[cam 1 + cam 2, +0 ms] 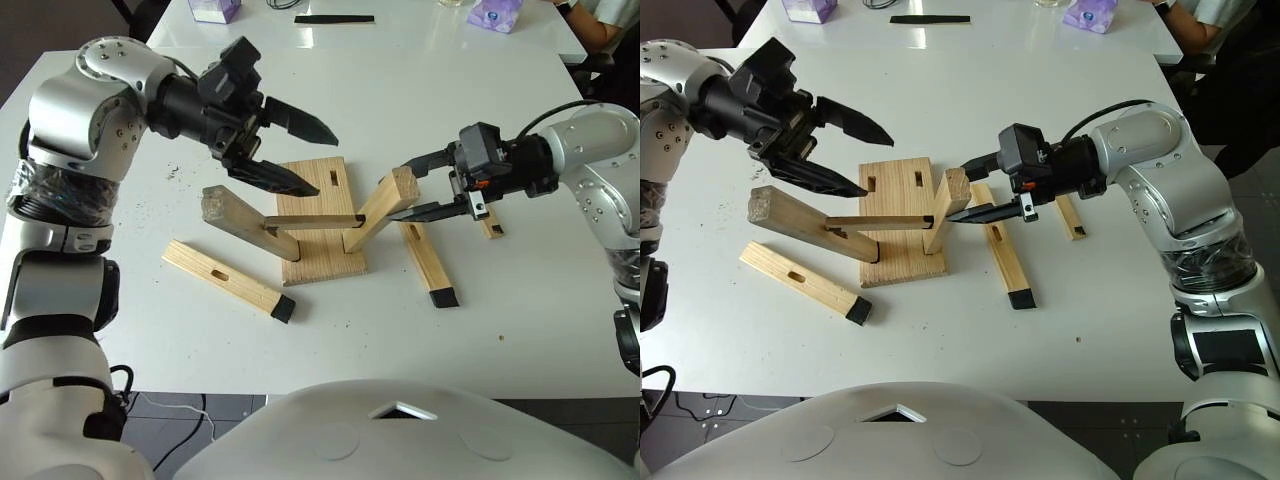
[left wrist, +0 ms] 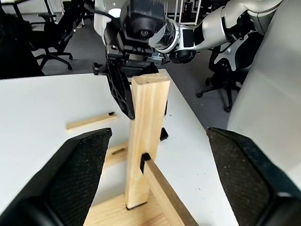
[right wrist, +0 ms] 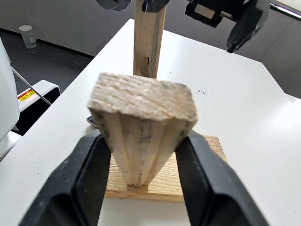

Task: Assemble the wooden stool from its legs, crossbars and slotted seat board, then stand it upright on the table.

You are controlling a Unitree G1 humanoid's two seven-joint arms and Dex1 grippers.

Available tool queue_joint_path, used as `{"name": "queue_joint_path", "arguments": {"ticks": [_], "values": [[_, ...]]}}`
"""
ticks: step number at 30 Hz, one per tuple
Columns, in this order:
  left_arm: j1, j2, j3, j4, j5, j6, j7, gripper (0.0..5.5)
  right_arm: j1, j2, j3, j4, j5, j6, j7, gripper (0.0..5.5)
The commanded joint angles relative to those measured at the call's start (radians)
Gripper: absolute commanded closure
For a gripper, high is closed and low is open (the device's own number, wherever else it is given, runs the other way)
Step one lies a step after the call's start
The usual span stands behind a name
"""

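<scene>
Nearest the camera, at the front left, a loose leg (image 1: 228, 280) with a black foot cap was laid flat on the white table (image 1: 400, 80), slot upward, presumably kept within reach for later fitting. Above and behind it, the left gripper (image 1: 326, 165) was held over the assembly with its fingers spread wide and nothing between them; it was judged to be standing by to steady or press the joint. Below it, the tilted left leg (image 1: 245, 222) was seated at its foot in the slotted seat board (image 1: 325, 255), which lay flat as a base. A crossbar (image 1: 312, 221) was spanned from this leg to the right leg (image 1: 380, 208), its end entering that leg's slot. The right leg leaned outward from the board and was clamped near its top between the fingers of the right gripper (image 1: 397, 190), apparently so that it could be aligned on the crossbar and in its board slot. To the right of the board, a second loose leg (image 1: 430, 265) lay flat, and just beyond it a spare crossbar (image 1: 490, 225) was seen below the right arm. Assembly was judged about half complete.
</scene>
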Motion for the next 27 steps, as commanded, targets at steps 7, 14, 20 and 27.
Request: {"name": "queue_joint_path", "arguments": {"ticks": [7,14,20,27], "values": [[0.113,-0.068,-0.244,0.269,0.219,-0.266,-0.001,1.73,0.004,0.006,0.118,0.062,-0.135,0.016,0.053,3.49],[-0.084,-0.142,0.118,0.235,-0.034,-0.001,0.015,1.73,0.033,-0.001,0.104,0.043,-0.136,0.017,0.032,3.49],[-0.022,-0.077,0.269,0.072,-0.079,0.115,0.017,1.73,0.067,-0.009,0.085,0.018,-0.127,0.023,0.007,3.49],[0.286,-0.124,0.020,-0.011,0.231,-0.096,0.040,1.73,0.061,-0.003,0.093,0.026,-0.133,0.019,0.023,3.49]]}}
